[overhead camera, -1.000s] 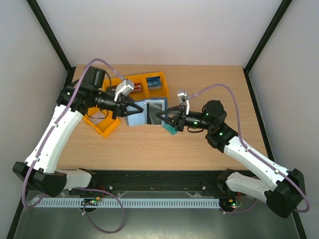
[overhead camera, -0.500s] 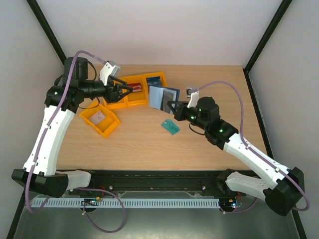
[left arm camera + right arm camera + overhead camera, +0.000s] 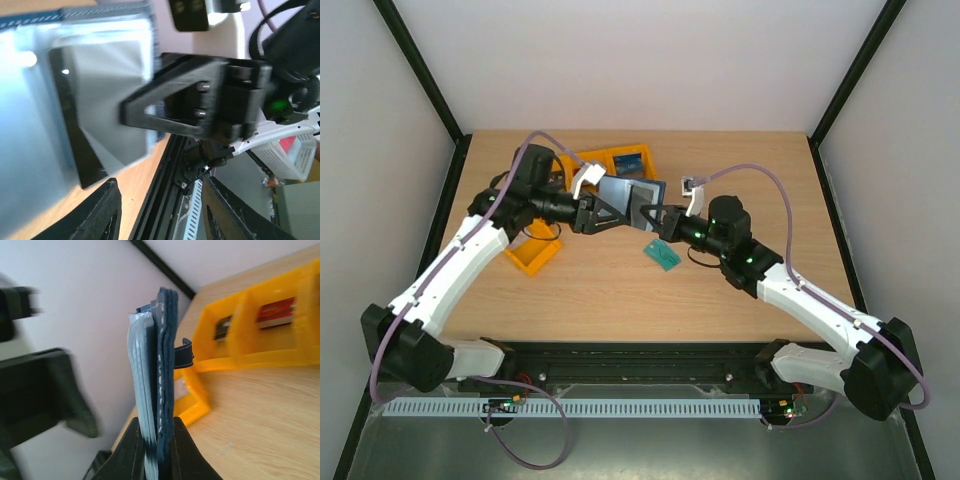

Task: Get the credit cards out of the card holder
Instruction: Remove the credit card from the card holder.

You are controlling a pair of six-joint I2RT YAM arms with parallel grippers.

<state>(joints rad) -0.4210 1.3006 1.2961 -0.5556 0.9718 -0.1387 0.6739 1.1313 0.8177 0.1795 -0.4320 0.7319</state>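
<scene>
While the right fingers (image 3: 134,450) stand clamped on the lower edge of the card holder (image 3: 630,198), the navy booklet hangs in the air above the pale wooden surface (image 3: 750,170), its pale sleeved inside turned toward the left arm. The left fingers (image 3: 102,215) are spread apart just short of the holder and touch nothing. Behind a clear sleeve a dark card (image 3: 80,155) shows, tilted. On the surface, just below the holder in the top view, lies a teal card (image 3: 662,254). A row of orange bins (image 3: 250,340) sits at the far side, with a red card (image 3: 274,312) in one compartment; another orange bin (image 3: 532,255) lies apart to the left. White walls (image 3: 620,60) and black frame posts (image 3: 420,75) enclose the space.
</scene>
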